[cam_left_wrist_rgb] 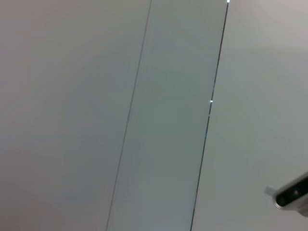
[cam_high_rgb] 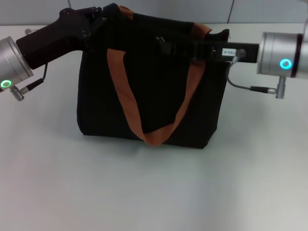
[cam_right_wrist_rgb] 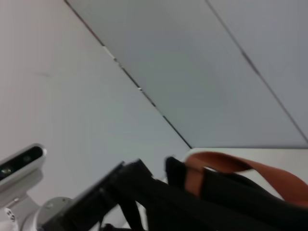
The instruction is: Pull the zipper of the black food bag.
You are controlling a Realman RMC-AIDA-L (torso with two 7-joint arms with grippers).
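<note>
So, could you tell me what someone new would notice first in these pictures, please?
The big black bag stands upright in the middle of the white table, its orange strap hanging in a loop down the front. Both arms reach in along its top edge: the left gripper at the bag's upper left corner, the right gripper over the top, near the middle.

The bag (cam_high_rgb: 151, 91) stands upright on the table (cam_high_rgb: 154, 187), centre and upper half of the head frame. One strap (cam_high_rgb: 144, 115) hangs down its front face; another (cam_high_rgb: 202, 30) shows behind the top edge. The left gripper (cam_high_rgb: 98, 19) sits at the bag's upper left corner, the right gripper (cam_high_rgb: 166, 46) over its top, right of centre.
</note>
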